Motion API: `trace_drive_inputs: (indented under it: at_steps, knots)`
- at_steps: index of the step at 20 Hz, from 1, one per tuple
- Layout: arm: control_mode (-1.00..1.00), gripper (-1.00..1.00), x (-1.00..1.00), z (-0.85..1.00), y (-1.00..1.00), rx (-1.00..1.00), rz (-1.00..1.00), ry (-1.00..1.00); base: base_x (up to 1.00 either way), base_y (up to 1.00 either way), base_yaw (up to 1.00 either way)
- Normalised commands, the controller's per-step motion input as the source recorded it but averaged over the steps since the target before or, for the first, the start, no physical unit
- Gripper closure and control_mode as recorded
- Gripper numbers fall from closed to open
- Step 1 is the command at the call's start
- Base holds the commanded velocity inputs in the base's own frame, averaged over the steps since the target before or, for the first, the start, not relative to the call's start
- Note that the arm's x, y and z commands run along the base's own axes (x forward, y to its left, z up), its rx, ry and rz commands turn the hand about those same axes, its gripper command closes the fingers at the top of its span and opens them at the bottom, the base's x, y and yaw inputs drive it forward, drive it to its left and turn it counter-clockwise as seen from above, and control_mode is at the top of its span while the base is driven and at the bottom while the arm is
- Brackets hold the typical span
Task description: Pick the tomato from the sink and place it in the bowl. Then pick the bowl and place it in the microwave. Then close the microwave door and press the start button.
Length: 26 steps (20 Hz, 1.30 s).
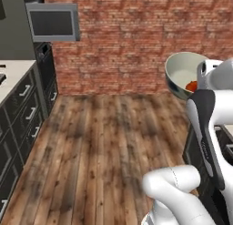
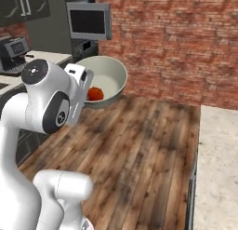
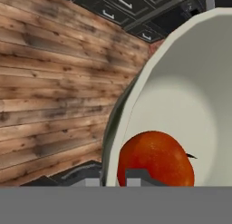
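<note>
Microwave door (image 1: 53, 22): at ten o'clock in the left base view, swung open, its dark window facing the room; in the right base view it hangs at eleven o'clock.
Microwave (image 2: 87, 46): its dark body sits behind the open door, set into the dark cabinet column.
Counter (image 1: 11, 74): pale top at nine o'clock of the left base view, above dark drawers.
Floor (image 1: 104, 146): wood planks across the middle, brick wall behind.
Bowl (image 1: 181, 74): raised in the air at two o'clock of the left base view, tilted so its whitish inside faces the camera; at ten o'clock in the right base view.
Tomato (image 3: 156, 160): lying inside the bowl at its lowest part, at six o'clock in the hand view, directly above the fingertips.
Gripper (image 3: 120, 178): clamped on the bowl's rim, one finger (image 3: 138, 177) inside by the tomato, the other outside the wall.
</note>
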Motion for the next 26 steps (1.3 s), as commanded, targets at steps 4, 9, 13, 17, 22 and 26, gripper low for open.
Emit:
trace_drive_inputs:
  at_steps: [4, 9, 13, 17, 22, 26]
  knots:
    - [1.0, 1.0, 0.0, 0.0, 0.0, 0.0, 0.0, 0.0, 1.0, -0.03, 0.13]
    - [1.0, 1.0, 0.0, 0.0, 0.0, 0.0, 0.0, 0.0, 1.0, -0.13, 0.12]
    - [1.0, 1.0, 0.0, 0.0, 0.0, 0.0, 0.0, 0.0, 1.0, -0.19, 0.12]
    - [1.0, 1.0, 0.0, 0.0, 0.0, 0.0, 0.0, 0.0, 1.0, -0.18, 0.11]
    - [1.0, 1.0, 0.0, 0.0, 0.0, 0.0, 0.0, 0.0, 1.0, -0.22, 0.11]
    - [1.0, 1.0, 0.0, 0.0, 0.0, 0.0, 0.0, 0.0, 1.0, -0.22, 0.11]
